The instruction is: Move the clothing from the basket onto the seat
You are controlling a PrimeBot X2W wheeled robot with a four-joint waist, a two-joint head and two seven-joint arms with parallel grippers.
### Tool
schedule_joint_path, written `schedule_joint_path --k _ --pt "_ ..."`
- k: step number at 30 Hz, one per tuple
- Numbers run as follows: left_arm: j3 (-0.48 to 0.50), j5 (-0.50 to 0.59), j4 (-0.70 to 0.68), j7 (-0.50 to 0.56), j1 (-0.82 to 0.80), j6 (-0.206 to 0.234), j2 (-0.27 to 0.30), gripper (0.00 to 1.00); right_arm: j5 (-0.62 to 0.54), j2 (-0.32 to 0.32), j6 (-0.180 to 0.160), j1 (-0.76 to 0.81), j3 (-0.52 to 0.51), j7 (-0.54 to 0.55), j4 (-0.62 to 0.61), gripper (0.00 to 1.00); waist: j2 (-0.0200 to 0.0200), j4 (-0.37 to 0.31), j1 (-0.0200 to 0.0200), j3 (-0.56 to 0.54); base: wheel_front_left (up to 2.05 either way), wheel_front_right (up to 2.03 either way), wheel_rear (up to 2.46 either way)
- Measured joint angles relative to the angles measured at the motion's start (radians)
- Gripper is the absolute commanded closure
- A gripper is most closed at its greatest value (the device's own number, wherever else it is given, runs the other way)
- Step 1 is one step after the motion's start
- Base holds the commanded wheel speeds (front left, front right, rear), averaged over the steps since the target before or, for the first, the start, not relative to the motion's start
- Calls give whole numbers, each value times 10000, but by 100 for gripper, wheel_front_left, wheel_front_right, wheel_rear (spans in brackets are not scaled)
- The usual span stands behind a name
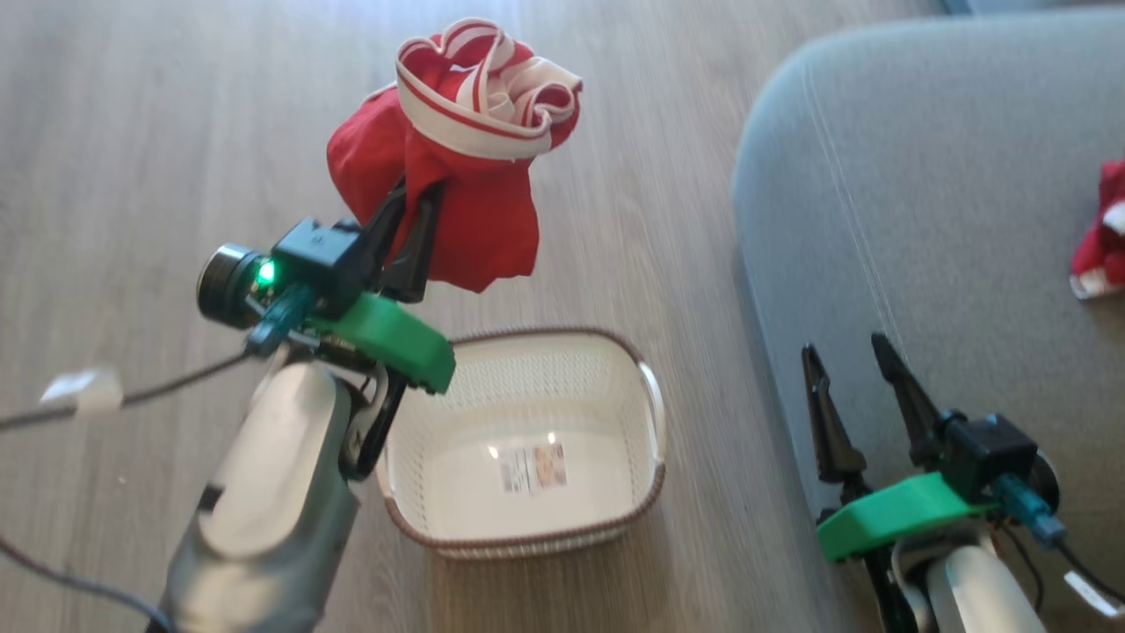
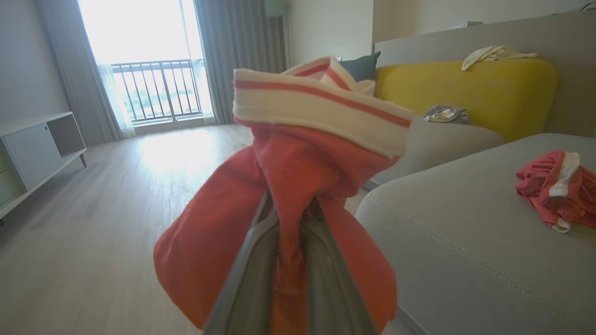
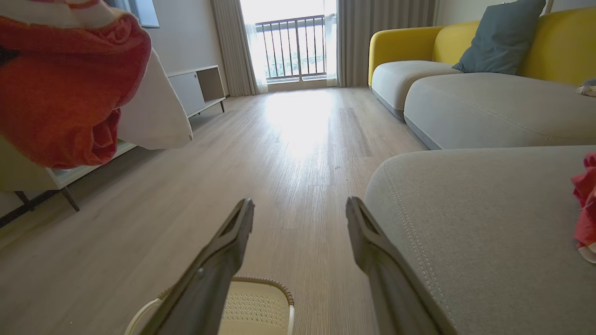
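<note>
Wood floor (image 1: 132, 176), basket (image 1: 652, 413) sitting on it beside grey seat (image 1: 923, 220). Left gripper (image 1: 420, 198) clamped on one red garment (image 1: 475, 114), held in the air clear of the basket. Second red garment (image 1: 1099, 246) lies on the seat. Right gripper (image 1: 842, 345) spread wide, holding nothing, at seat edge.
</note>
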Motion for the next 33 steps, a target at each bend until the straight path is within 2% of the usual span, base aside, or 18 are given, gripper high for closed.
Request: schedule_joint_path --k 7,12,14,24,33 --pt "650 284 -2025 -10 1146 -4 -282 100 8 0 0 375 -35 0 50 0 0 380 0 -789 0 0 0" --pt "650 454 -2660 -10 1845 -35 -347 100 8 0 0 479 -138 0 50 0 -1 603 0 -1138 0 0 0" --pt "564 470 -2842 -10 2065 -213 -362 100 8 0 0 495 -165 0 48 0 -1 654 0 -1226 0 0 0" --pt "-685 844 -2288 -10 3145 -546 -389 100 6 0 0 839 -194 0 33 0 0 631 0 -1351 0 0 0" --pt "-1269 685 -2387 -10 3202 -441 -389 100 6 0 0 839 -263 0 13 0 -1 563 0 -1276 0 0 0"
